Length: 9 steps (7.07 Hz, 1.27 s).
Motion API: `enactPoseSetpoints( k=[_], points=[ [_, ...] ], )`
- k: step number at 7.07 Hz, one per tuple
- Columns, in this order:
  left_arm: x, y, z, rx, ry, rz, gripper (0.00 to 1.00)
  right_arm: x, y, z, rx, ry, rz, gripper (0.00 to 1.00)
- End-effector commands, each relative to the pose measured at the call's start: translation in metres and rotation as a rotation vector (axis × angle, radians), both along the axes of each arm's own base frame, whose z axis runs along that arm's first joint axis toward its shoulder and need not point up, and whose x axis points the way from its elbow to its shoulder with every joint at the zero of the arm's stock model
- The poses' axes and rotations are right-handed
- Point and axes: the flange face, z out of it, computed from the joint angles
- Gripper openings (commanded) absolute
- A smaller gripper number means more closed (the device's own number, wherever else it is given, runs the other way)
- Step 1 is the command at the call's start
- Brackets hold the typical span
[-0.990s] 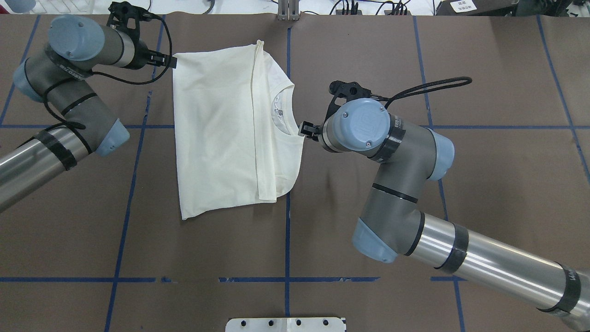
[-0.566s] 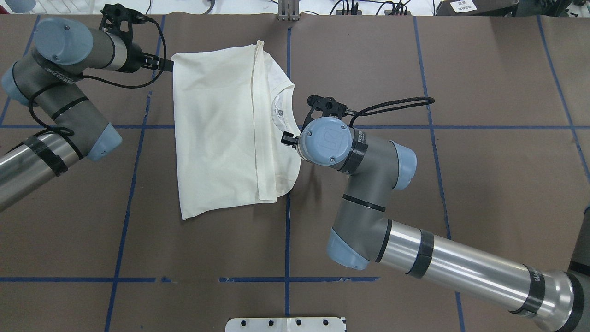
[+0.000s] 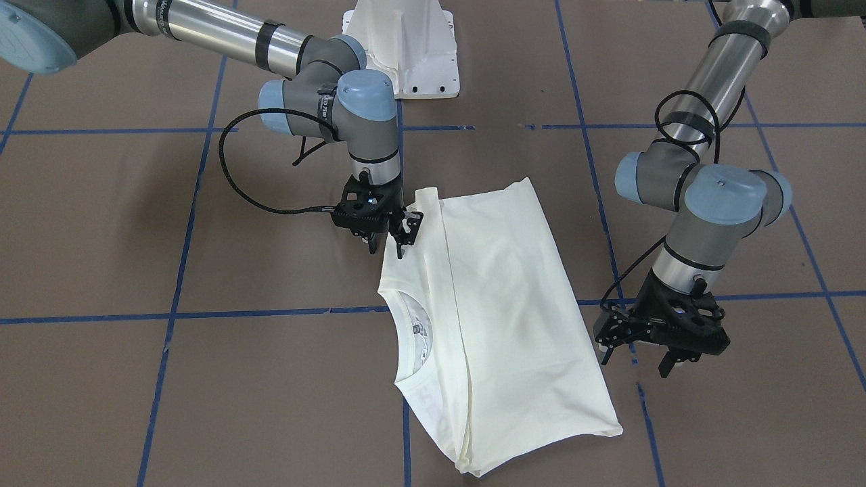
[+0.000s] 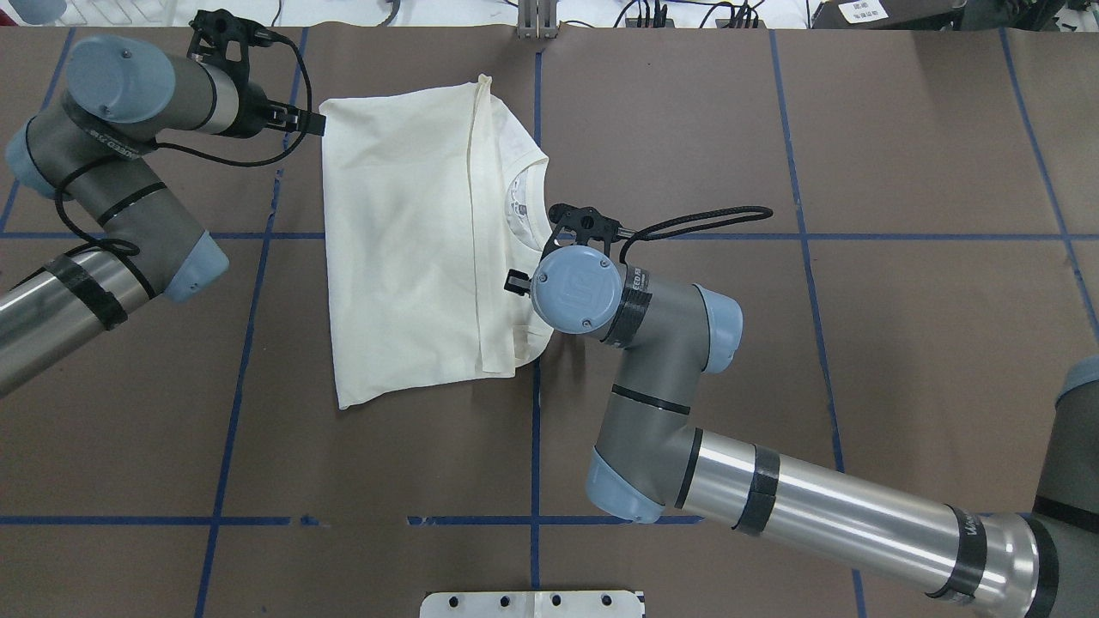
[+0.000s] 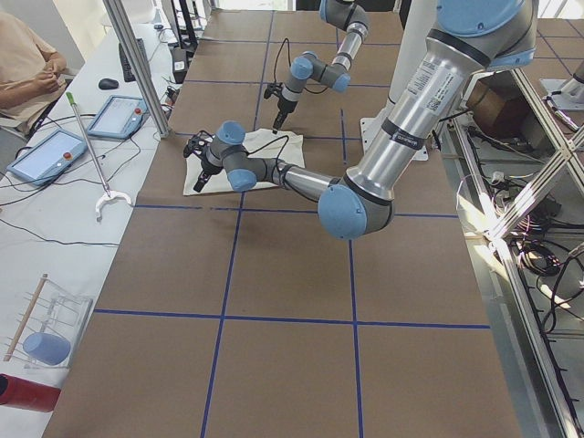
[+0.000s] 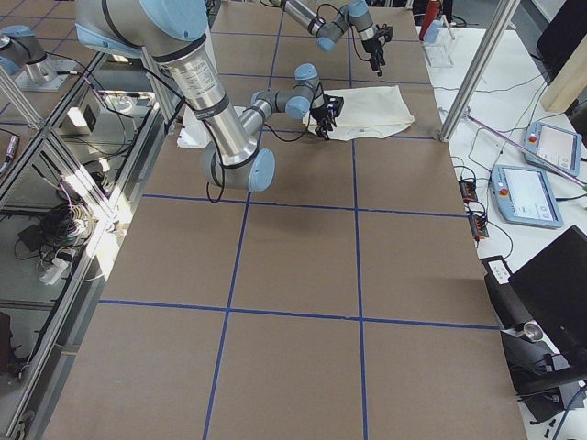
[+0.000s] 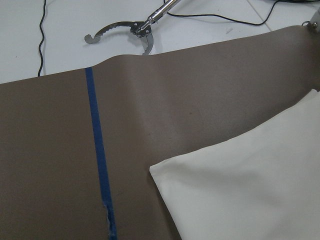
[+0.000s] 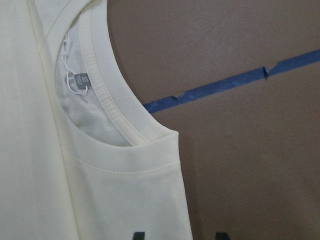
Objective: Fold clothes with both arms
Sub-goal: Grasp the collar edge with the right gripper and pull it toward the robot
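The cream-white T-shirt [image 4: 412,249] lies folded on the brown table, plain side up, collar [image 4: 539,202] toward the right arm. Its print does not show. It also shows in the front view [image 3: 507,325]. My right gripper [image 3: 387,245] hangs open over the shirt's shoulder edge beside the collar [image 8: 112,100]. Its fingertips [image 8: 138,235] straddle that edge, and it holds nothing. My left gripper [image 3: 636,358] is open and empty, just off the shirt's far corner [image 7: 165,172]. In the overhead view the left gripper [image 4: 311,123] sits at the shirt's top left corner.
The white pedestal base [image 3: 406,47] stands at the robot's side of the table. Blue tape lines [image 4: 240,343] cross the brown surface. A metal reacher tool [image 7: 125,30] lies past the table's far edge. An operator [image 5: 23,64] sits there with tablets.
My right arm has swung left and toward the robot, bringing its gripper from beside the collar over the shirt's shoulder. My left gripper shifted slightly left and stays at the corner.
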Motion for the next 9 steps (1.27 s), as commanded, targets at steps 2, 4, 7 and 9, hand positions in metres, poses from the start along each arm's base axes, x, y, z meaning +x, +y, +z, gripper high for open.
enactPoseSetpoints(
  k=[2,4,7,9],
  points=[
    [0.001,0.000,0.001,-0.001,-0.001,0.001,1.00,-0.008,0.010,0.000,-0.006,-0.002,0.008,0.23],
    [0.001,0.000,0.001,-0.002,0.000,0.000,1.00,-0.008,0.010,-0.003,-0.020,-0.012,0.024,0.00],
    [0.002,0.001,-0.001,-0.001,0.003,0.001,1.00,0.016,0.018,0.009,-0.011,-0.023,0.022,0.00],
    [0.003,0.002,-0.001,0.000,0.004,0.004,1.00,0.058,0.083,0.040,0.040,-0.036,0.008,0.00]
  ],
)
